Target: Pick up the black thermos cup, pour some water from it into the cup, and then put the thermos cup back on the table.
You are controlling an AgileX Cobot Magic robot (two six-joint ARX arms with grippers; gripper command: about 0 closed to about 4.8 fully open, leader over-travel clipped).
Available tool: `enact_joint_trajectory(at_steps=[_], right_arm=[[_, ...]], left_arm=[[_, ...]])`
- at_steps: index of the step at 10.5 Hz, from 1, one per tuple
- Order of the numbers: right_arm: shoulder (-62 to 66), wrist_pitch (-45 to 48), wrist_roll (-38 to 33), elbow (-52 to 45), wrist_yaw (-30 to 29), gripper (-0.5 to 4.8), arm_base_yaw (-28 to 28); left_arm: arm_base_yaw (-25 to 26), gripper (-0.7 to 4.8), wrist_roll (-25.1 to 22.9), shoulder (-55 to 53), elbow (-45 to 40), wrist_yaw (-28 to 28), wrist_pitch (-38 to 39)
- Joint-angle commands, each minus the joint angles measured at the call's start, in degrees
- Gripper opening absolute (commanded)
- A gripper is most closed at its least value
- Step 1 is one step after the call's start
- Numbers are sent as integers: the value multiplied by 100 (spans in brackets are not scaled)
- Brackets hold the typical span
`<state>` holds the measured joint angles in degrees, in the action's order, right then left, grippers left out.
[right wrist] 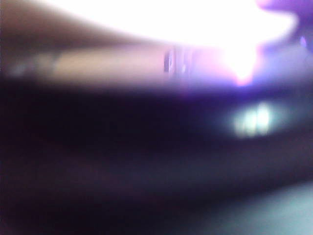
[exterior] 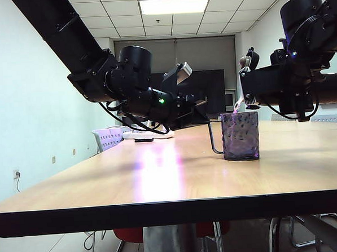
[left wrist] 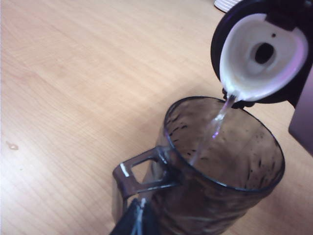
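Water is going in right now, so the pick-up is done and the pour is under way; what remains is righting the tall matte black thermos cup [exterior: 294, 88] and standing it back on the long light wood-grain table [exterior: 160, 177]. The right gripper [exterior: 279, 86] holds the thermos tipped nearly level above the short grey dimpled mug [exterior: 241, 136], which stands toward the table's right side, back from its dark front edge. The left gripper [left wrist: 137, 223], pinched shut, sits at the mug's thin handle [left wrist: 134, 174]. The left wrist and exterior views show the thin stream [left wrist: 215, 120] leaving the white spout [left wrist: 259, 56]; the right wrist view is a dark blur.
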<state>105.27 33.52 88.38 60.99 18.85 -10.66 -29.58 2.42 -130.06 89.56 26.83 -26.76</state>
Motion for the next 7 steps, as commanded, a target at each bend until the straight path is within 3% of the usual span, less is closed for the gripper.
enact_joint_trajectory(at_steps=[1,7], right_arm=[[-92,446,39,74,33,180,0],[-92,446,188,74,35,180,0]], left_arm=[[-13,-6,-4,13,31,42,-26],[-13,-6,-4,13,31,39,-26]])
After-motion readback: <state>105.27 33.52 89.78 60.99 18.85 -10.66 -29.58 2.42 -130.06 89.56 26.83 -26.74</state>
